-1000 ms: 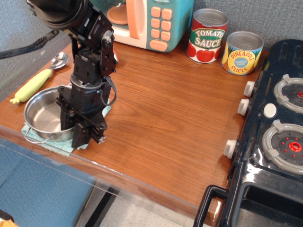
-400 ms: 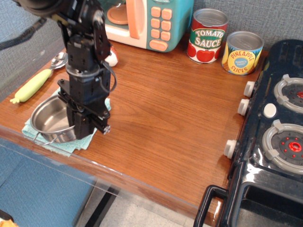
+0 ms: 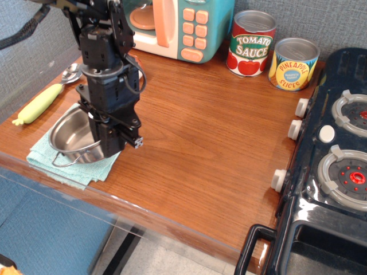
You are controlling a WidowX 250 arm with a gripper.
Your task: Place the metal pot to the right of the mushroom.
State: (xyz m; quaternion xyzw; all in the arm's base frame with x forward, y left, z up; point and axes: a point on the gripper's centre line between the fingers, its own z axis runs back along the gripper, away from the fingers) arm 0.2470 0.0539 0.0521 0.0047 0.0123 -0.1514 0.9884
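The metal pot (image 3: 71, 136) is a shallow shiny steel bowl with a wire loop handle at its front. It is tilted and held just over a green cloth (image 3: 60, 166) at the table's front left. My black gripper (image 3: 110, 148) points down and is shut on the pot's right rim. The mushroom is hidden behind my arm, at the back left near the toy microwave.
A yellow-green-handled spoon (image 3: 41, 102) lies at the left edge. A toy microwave (image 3: 183, 26) stands at the back, with a tomato sauce can (image 3: 251, 43) and a pineapple can (image 3: 293, 63) to its right. A black toy stove (image 3: 335, 149) fills the right side.
My gripper has moved right and slightly up with the pot's rim in it. The pot has been lifted off the cloth and moved right and is now tilted.
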